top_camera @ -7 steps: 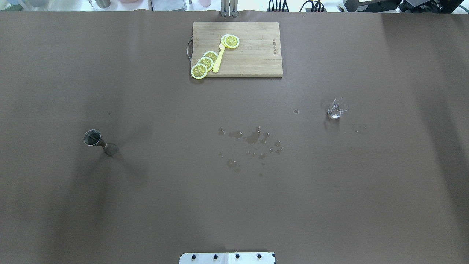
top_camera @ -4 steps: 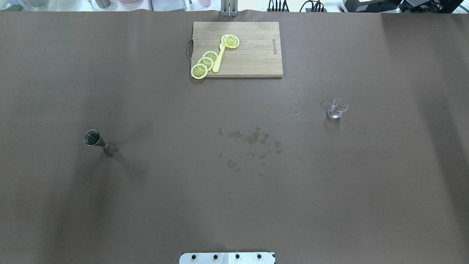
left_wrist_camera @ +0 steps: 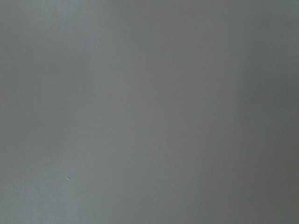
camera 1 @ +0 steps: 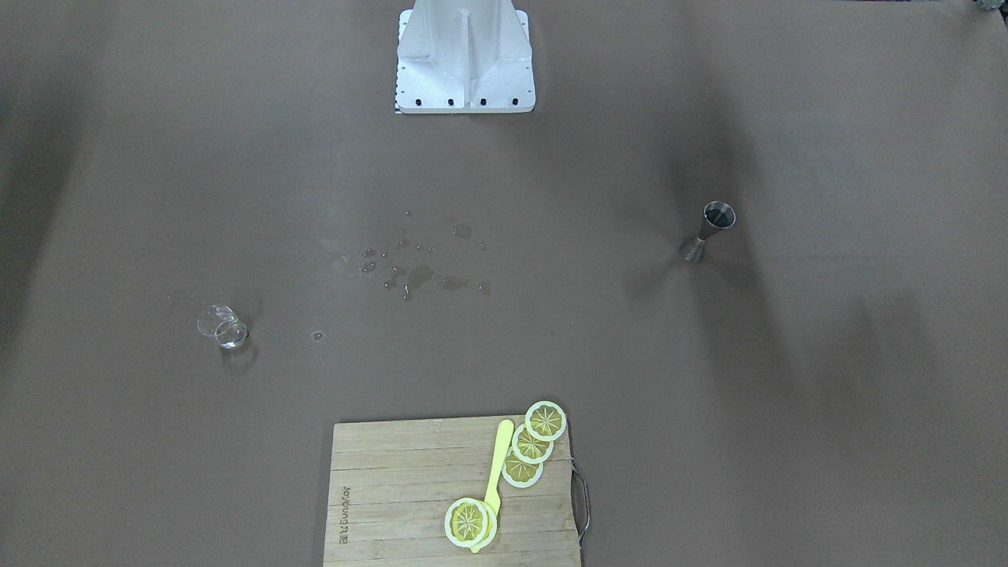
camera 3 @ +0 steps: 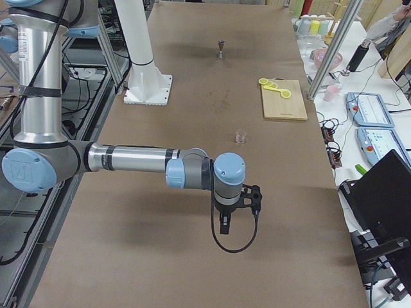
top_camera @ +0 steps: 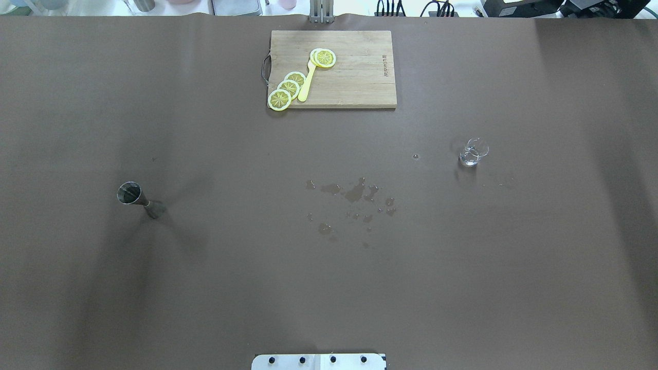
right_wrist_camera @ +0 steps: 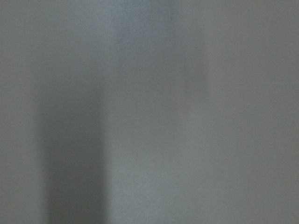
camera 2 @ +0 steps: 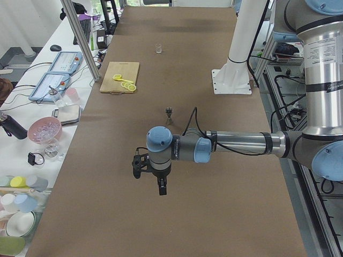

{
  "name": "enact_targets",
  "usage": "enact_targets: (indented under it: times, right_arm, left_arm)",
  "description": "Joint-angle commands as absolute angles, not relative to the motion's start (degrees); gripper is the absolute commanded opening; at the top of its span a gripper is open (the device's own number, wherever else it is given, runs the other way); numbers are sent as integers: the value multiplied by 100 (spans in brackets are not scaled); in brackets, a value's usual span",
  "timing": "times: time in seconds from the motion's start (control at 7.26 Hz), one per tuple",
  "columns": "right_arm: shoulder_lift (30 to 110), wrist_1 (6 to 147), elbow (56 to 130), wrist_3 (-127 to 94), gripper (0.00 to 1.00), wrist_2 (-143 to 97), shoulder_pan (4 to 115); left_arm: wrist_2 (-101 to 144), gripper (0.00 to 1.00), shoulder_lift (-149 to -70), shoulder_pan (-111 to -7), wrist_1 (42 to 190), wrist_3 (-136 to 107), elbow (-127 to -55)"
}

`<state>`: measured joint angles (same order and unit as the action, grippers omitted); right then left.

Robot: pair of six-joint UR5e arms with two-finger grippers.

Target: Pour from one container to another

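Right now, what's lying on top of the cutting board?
Lemon slices in a row and a yellow utensil lie on the cutting board. The utensil's far end is hidden under another slice.

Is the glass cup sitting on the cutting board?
No, the glass cup stands on the brown table cover, well apart from the cutting board.

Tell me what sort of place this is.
Probably a robotics lab, staged for bar-style tasks. The left arm and right arm reach over a brown-covered table. Control pendants lie alongside it. A steel jigger and cutting board serve as props.
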<state>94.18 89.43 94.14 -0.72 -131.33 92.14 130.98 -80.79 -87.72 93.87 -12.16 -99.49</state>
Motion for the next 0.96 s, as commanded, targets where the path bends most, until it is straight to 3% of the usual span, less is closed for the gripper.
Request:
enact_targets:
  times: [0.0,0.83]
  right_arm:
    - [9335,8773,9378,-96,100,-13113,9220]
    - [9519,8200,9448,-26,100,-13500,9220]
  left_arm:
    - [13078,99,-8103,-8771,9387,-1213,-9888]
    - [13096,99,-8139,-8763,9387,-1213,-9888]
